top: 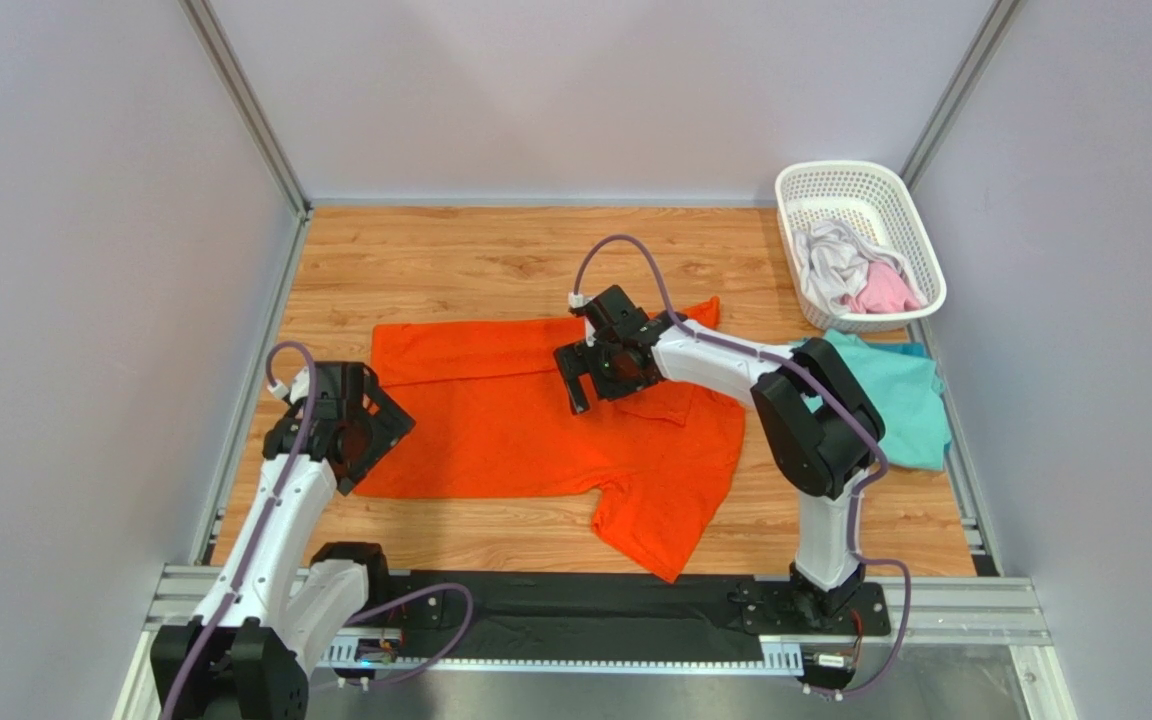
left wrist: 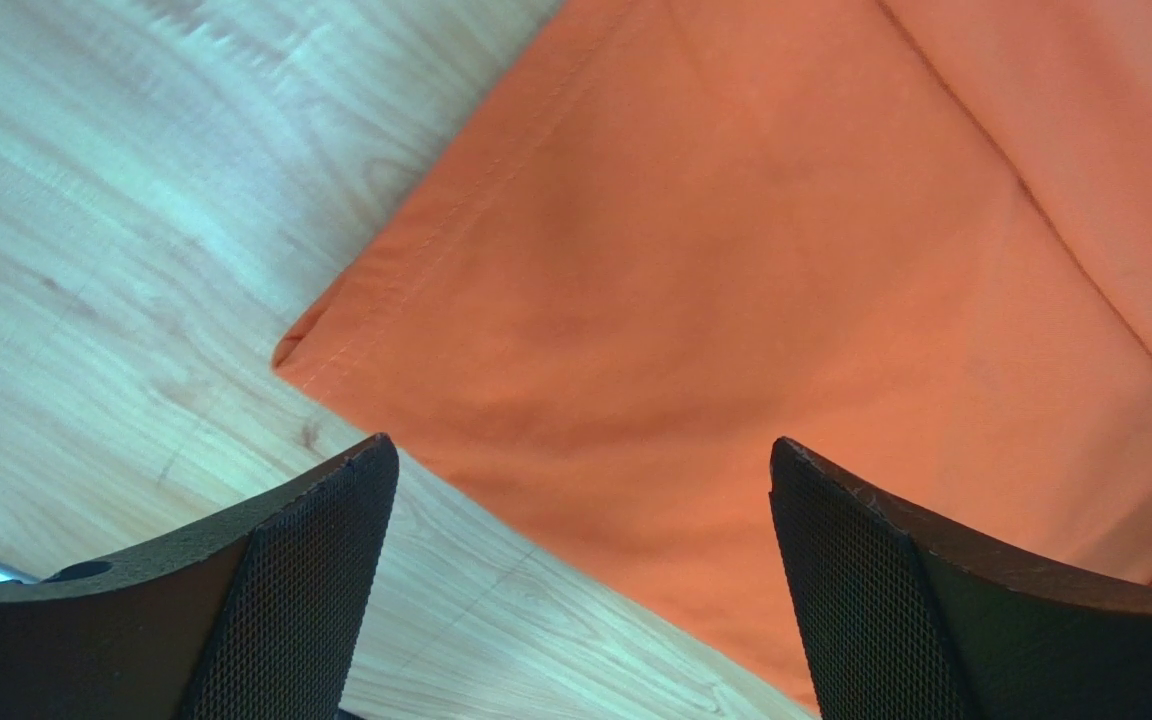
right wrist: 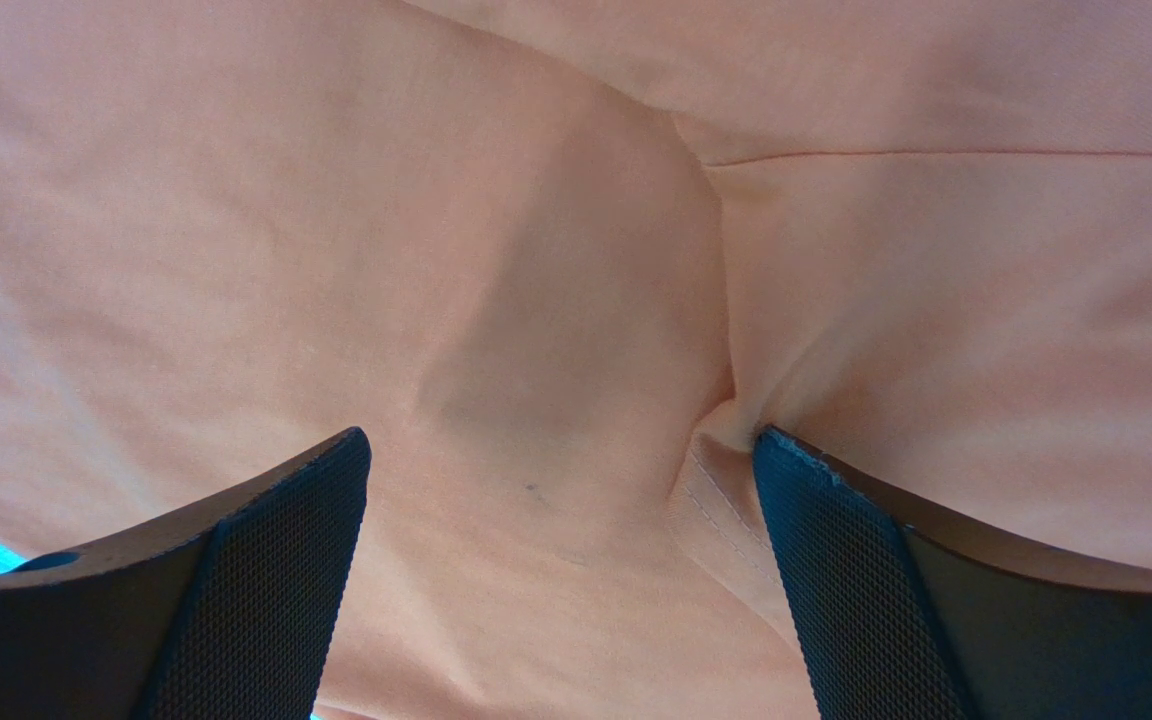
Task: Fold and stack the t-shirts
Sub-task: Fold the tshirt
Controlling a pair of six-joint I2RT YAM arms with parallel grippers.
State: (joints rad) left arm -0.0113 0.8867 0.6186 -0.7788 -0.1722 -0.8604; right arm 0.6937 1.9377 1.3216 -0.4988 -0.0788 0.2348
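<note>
At the left pincer (top: 367, 444): black textured fingers (left wrist: 297, 585) spread wide, gripping nothing. Poised over the near-left corner of the orange t-shirt (top: 537, 435). From the left wrist, hem corner just ahead of one fingertip, with bare wooden tabletop (top: 447, 263) beneath that finger and orange cloth under the gap and the other finger. Touching the cloth or held above it: impossible to tell.

At the right pincer (top: 594, 387): likewise spread, pinching nothing. Stretched out across the middle of the same t-shirt, close to its far edge. From the right wrist, nothing but orange cloth between and ahead of the fingertips. A small pucker with a stitched seam gathered right against one fingertip, and a straight seam running off ahead of it.

As for the orange t-shirt: laid flat on the tabletop beneath both pincers, with a crease along its far side. One sleeve trailing toward the arm bases, nearer than the right pincer and to its right.

Well to the right of the right pincer, at the tabletop's right edge: a crumpled teal t-shirt (top: 898, 398), partly hidden behind that arm's elbow.

Beyond the right pincer and further right, in the far corner: a white plastic lattice basket (top: 838, 173). Inside it, a pale grey-white t-shirt (top: 835, 263) and a pink t-shirt (top: 886, 288), bundled and touching each other.
</note>
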